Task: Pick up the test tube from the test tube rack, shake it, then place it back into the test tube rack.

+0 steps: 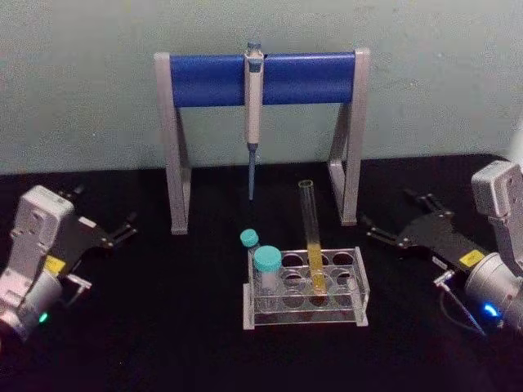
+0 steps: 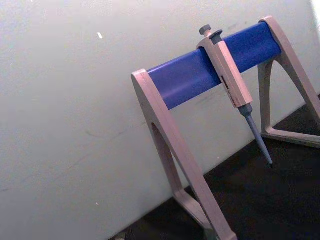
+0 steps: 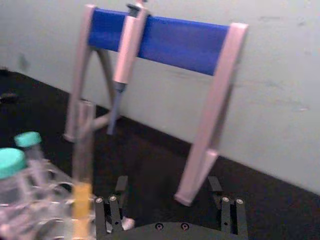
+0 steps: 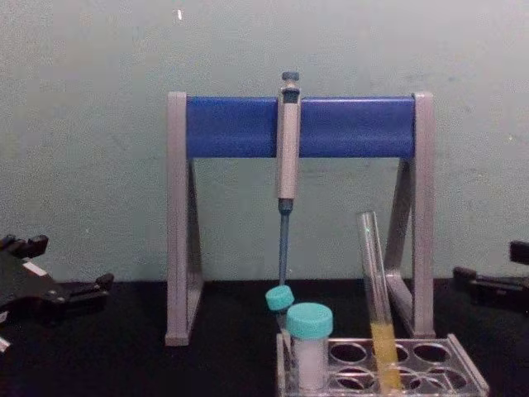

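**Tube in the rack, both end effectors open and clear of it**

Head view: the tube stands in a hole near the middle of the rack, its yellow liquid in the lower part and its open mouth well above the rack top. Two capped tubes sit at the rack's left end. The rack rests on the black table, in front of the stand, from whose blue bar the pipette hangs tip down. The left end effector lies low at the table's left side, fingers spread, holding nothing and well apart from the rack. The right end effector lies at the right side, fingers also spread and empty, pointing toward the rack but not touching it.

Left wrist view: the stand and the hanging pipette show against the pale wall, with the table beneath.

Right wrist view: the right end effector's two fingers stand wide apart with nothing between them. The tube, rack and capped tubes lie off to one side of them, the stand beyond.

Chest view: the tube leans slightly in the rack, its top tilted toward the capped tubes. The left end effector shows at the left edge, the right one at the right edge, both away from the rack.
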### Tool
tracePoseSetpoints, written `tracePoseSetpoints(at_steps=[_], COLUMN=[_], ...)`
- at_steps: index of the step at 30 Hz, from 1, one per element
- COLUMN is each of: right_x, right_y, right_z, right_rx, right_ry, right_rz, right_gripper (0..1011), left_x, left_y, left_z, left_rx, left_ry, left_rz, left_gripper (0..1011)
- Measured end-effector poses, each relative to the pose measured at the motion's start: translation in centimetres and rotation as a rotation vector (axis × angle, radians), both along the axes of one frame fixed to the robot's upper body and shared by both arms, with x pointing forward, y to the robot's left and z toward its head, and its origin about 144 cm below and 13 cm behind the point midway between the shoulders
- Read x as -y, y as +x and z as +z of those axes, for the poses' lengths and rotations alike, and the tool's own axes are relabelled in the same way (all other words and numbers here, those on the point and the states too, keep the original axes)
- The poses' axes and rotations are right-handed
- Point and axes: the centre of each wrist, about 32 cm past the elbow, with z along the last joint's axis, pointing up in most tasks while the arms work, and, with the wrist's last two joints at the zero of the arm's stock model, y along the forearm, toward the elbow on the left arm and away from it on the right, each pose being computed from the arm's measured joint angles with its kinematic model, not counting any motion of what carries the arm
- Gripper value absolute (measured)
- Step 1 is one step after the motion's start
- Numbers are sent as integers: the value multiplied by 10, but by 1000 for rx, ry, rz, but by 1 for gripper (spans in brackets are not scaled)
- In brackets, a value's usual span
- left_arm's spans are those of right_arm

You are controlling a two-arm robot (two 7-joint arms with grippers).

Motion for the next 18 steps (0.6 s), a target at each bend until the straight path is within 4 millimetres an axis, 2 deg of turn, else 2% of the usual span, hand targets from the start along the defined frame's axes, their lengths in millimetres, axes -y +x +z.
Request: tracePoseSetpoints(at_steps=[8,18], right_x=[-2,-3], right_y=[0,12], right_z=[11,22], right_rx=[-92,-184], right_ry=[66,87], right_rz=[118,236], right_gripper=[1000,1000], left_x=[0,0], left_y=[0,0], left_z=[0,0], left_rx=[0,0], left_ry=[0,0], left_rz=[0,0], left_gripper=[1010,1010])
